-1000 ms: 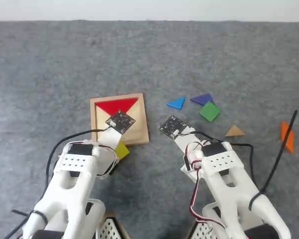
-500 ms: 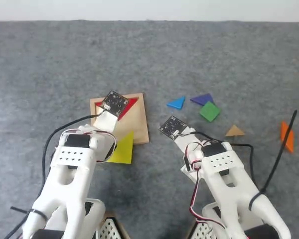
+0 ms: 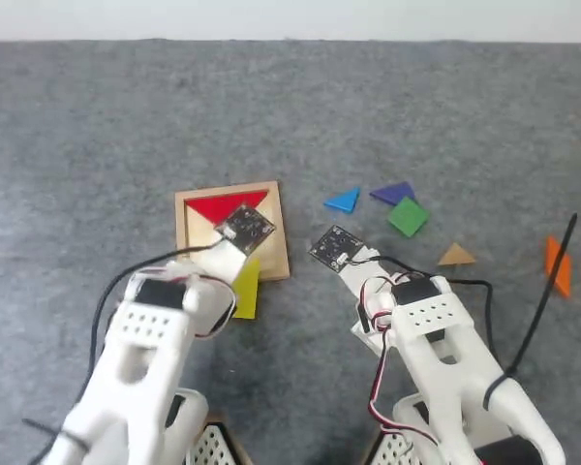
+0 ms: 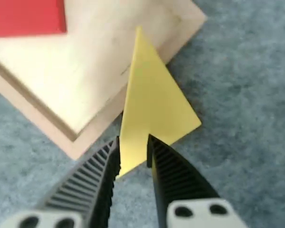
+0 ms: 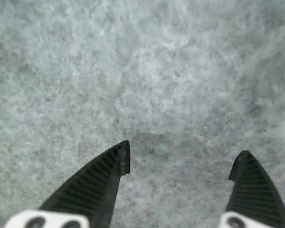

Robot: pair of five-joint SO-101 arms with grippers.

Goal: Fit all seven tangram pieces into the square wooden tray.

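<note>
The left claw [image 4: 133, 145] pinches the yellow triangle [image 4: 154, 104] by one corner, its two ribbed fingers pressed against the piece's side edges. From the claw, the triangle's long axis runs toward the tray [image 4: 76, 142]. Its far tip reaches over the rim and above the bare wood floor, while its wider part hangs outside, over the grey carpet [image 3: 126, 126]. Whether the tip touches the wood cannot be told.

From above, the yellow piece sits at the tray's near right corner, straddling the rim. The red triangle [image 3: 228, 205] lies in the tray along the far edge, and the floor on the near side of it is bare. That bare wood is likely the open room for the yellow piece, which must clear the raised rim to lie flat.

The right claw [image 5: 183, 161] is spread wide and holds nothing, hovering over carpet just right of the tray. The blue triangle [image 3: 343, 201], purple piece [image 3: 393, 192], green square [image 3: 408, 216], tan triangle [image 3: 455, 255] and orange piece [image 3: 558, 265] lie on the carpet, nearer the right arm.
</note>
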